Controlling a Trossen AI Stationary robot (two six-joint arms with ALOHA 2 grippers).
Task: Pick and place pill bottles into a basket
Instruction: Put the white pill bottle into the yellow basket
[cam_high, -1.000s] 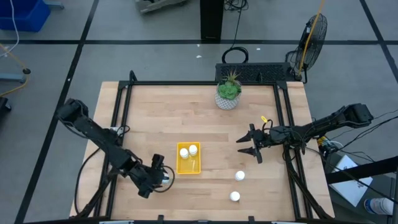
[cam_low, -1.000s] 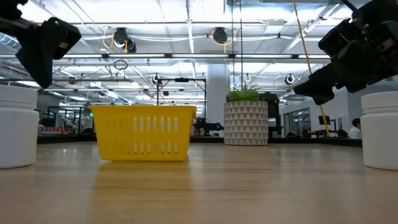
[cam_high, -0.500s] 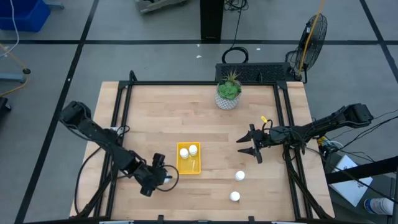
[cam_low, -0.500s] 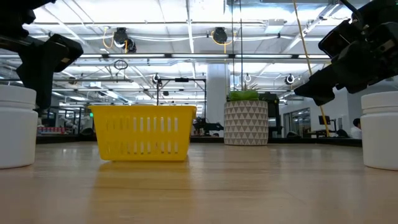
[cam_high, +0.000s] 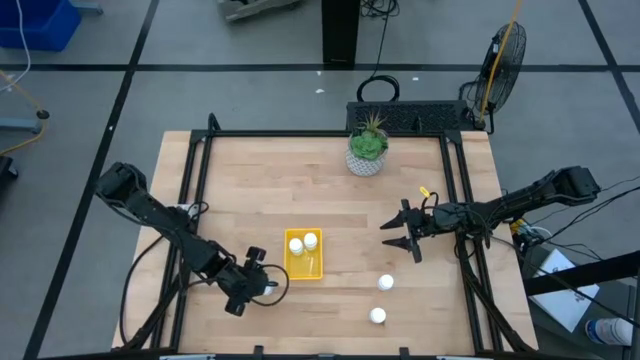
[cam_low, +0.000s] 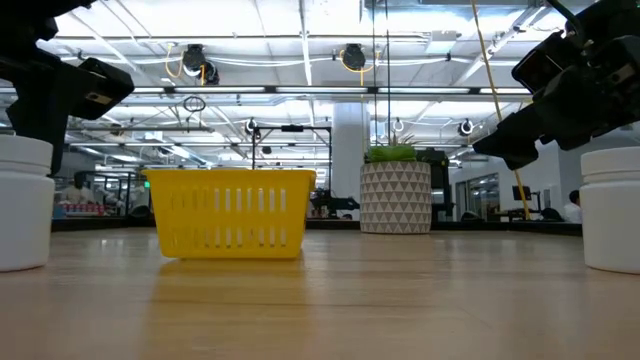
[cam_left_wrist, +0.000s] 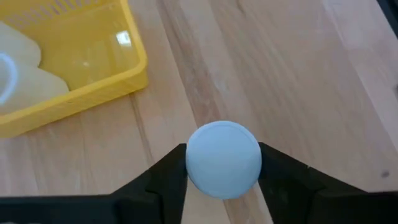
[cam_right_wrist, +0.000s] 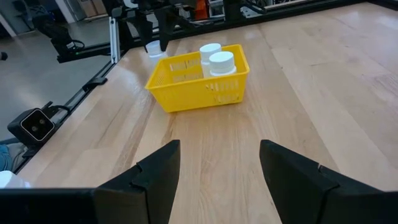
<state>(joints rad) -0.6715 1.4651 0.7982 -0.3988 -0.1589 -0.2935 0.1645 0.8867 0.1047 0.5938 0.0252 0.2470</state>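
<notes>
Between the left gripper's fingers, just beside the yellow basket, stands a pill bottle, cap up; fingers clamp its sides, prob. for lifting over the rim. Right gripper waits w/ fingers apart, holding nothing.

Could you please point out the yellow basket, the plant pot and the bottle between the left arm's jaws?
yellow basket (cam_high: 313, 269): high view, its bare floor.
plant pot (cam_low: 395, 198): low view, its patterned wall.
pill bottle (cam_left_wrist: 223, 159): left wrist view, its cap top.
</notes>
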